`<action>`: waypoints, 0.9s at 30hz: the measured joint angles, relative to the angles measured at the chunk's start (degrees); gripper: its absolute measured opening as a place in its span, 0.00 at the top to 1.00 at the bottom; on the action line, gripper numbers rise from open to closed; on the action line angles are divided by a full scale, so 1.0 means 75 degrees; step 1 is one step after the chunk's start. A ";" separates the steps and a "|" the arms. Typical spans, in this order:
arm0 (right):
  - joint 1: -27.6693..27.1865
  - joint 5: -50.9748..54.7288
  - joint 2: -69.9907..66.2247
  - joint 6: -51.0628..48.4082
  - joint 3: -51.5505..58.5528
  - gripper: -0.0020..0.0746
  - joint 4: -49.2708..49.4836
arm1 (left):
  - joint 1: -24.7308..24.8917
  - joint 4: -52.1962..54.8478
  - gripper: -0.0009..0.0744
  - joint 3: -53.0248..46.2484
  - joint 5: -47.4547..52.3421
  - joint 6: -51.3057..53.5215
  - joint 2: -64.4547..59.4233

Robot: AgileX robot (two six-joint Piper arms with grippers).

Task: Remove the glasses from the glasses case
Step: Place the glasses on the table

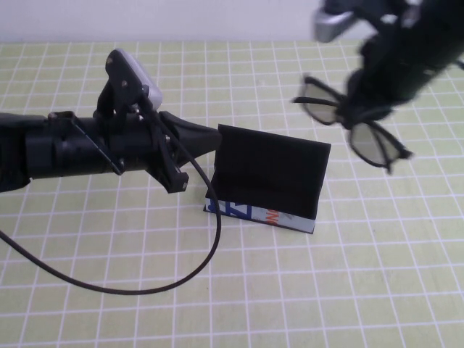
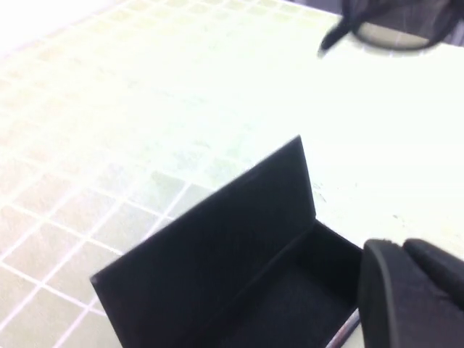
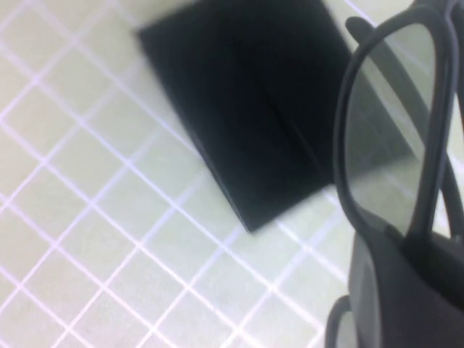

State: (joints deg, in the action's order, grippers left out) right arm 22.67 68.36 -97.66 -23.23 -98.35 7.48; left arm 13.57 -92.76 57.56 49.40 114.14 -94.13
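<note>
The glasses case (image 1: 272,170) lies open at mid-table, its black lid standing upright and its white printed strip facing me. It also shows in the left wrist view (image 2: 217,246) and the right wrist view (image 3: 246,94); what shows of its inside is bare. My left gripper (image 1: 206,138) is shut, with its tips at the case's left end by the lid's edge; its fingers (image 2: 406,290) lie close together. My right gripper (image 1: 362,101) is shut on the black glasses (image 1: 370,145) and holds them in the air above and to the right of the case. The glasses also show in the wrist views (image 2: 395,32) (image 3: 384,123).
A green mat with a white grid (image 1: 326,290) covers the table. A black cable (image 1: 181,279) loops from the left arm down over the mat in front of the case. A pale wall runs along the far edge.
</note>
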 joint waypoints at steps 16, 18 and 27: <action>-0.0791 -0.3650 0.0914 0.2995 0.5101 0.95 0.0635 | 0.0000 0.0123 0.99 0.0000 0.0000 -0.0424 0.0000; -0.0791 -0.3791 0.0644 0.3027 0.5099 0.95 0.0698 | 0.0000 0.0123 0.99 0.0000 0.0000 -0.0442 0.0000; -0.0791 -0.4077 -0.0169 0.3045 0.5099 0.66 0.0764 | 0.0000 0.0123 0.99 0.0000 0.0000 -0.0532 0.0000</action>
State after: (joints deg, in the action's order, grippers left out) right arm 16.74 37.78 -98.93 -0.40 -60.11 13.21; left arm 13.57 -91.84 57.56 49.40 110.15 -94.13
